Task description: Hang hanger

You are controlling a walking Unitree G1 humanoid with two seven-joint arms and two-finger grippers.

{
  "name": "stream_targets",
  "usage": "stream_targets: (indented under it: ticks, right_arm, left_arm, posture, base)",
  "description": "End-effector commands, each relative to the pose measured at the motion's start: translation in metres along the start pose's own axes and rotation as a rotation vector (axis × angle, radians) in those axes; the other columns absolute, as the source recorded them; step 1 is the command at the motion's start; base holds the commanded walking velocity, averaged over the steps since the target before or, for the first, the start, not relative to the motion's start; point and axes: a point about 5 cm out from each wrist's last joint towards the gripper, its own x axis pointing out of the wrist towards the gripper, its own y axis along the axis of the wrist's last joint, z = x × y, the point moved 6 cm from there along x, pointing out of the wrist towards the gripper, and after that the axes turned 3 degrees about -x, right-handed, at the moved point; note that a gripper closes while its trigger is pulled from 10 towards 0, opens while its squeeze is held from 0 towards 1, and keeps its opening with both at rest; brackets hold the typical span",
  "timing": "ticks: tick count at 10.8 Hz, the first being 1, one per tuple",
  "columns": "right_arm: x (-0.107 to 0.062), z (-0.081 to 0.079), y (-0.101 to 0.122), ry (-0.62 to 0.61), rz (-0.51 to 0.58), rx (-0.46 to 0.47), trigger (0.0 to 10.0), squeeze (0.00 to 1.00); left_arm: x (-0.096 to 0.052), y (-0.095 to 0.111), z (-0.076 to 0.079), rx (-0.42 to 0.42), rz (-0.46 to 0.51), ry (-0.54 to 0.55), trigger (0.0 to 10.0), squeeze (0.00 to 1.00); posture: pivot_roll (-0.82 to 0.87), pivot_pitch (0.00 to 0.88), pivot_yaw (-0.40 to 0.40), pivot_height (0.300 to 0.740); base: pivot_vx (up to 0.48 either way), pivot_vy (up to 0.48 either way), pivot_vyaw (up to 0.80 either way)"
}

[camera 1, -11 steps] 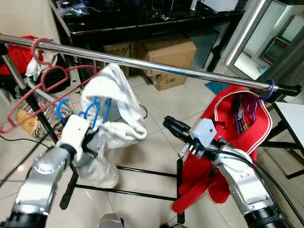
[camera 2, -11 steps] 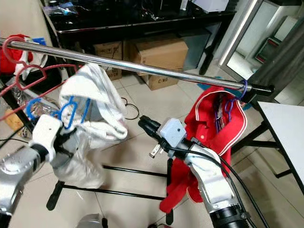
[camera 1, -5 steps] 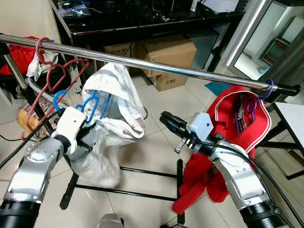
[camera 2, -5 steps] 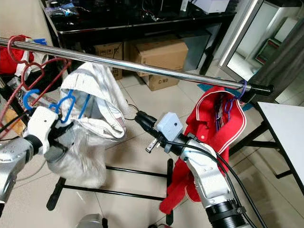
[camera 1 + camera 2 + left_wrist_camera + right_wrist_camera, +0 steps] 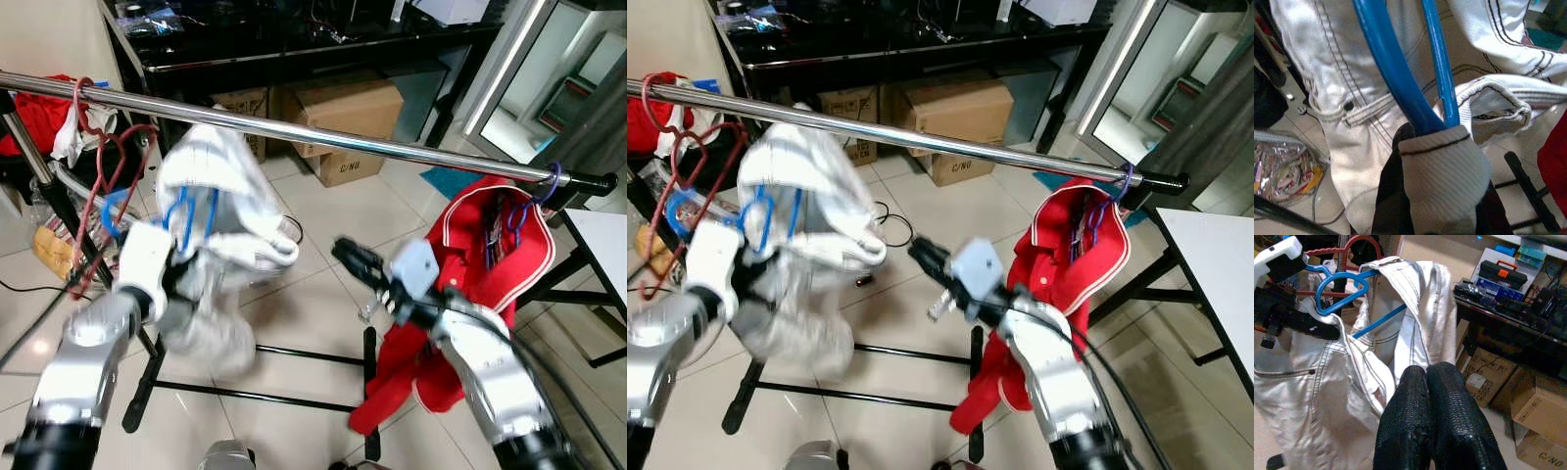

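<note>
Left pincer (image 5: 168, 266) clamps the blue hanger (image 5: 191, 211) carrying white jeans (image 5: 220, 196), just below the chrome rail (image 5: 323, 137).
Hook points up toward the rail; right pincer (image 5: 351, 259), fingers together, idles beside the jeans.

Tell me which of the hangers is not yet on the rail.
The blue hanger carrying the white garment: the left gripper holds it below the rail. The empty red hanger and the one with the red shirt already hang there.
</note>
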Motion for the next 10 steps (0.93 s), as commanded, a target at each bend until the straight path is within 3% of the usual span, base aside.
stream_targets:
  ticks: [1, 3, 5, 6, 10]
  right_arm:
    - [0.001, -0.002, 0.006, 0.003, 0.017, -0.021, 10.0, 0.0]
    - [0.006, 0.0, 0.009, 0.006, 0.028, -0.026, 10.0, 0.0]
    - [0.01, 0.002, 0.015, 0.016, 0.042, -0.035, 10.0, 0.0]
    - [0.012, 0.003, 0.018, 0.021, 0.049, -0.038, 10.0, 0.0]
    - [0.021, 0.005, 0.027, 0.037, 0.075, -0.052, 10.0, 0.0]
  left_arm:
    - [-0.002, 0.035, 0.0, 0.026, 0.11, -0.022, 10.0, 0.0]
    - [-0.005, 0.05, -0.023, 0.052, 0.111, -0.031, 10.0, 0.0]
    - [-0.004, 0.05, -0.026, 0.112, 0.075, -0.077, 10.0, 0.0]
    - [-0.002, 0.06, -0.026, 0.122, 0.087, -0.1, 10.0, 0.0]
    - [0.007, 0.067, -0.037, 0.117, 0.058, -0.159, 10.0, 0.0]
  posture:
    - [0.29, 0.044, -0.093, 0.74]
    - [0.3, 0.041, -0.093, 0.74]
    - [0.3, 0.034, -0.09, 0.74]
    - [0.3, 0.032, -0.089, 0.74]
    - [0.3, 0.031, -0.089, 0.74]
  base:
    - [0.0, 0.0, 0.0]
    - [0.0, 0.0, 0.0]
    - [0.0, 0.0, 0.0]
    - [0.0, 0.0, 0.0]
    - [0.0, 0.0, 0.0]
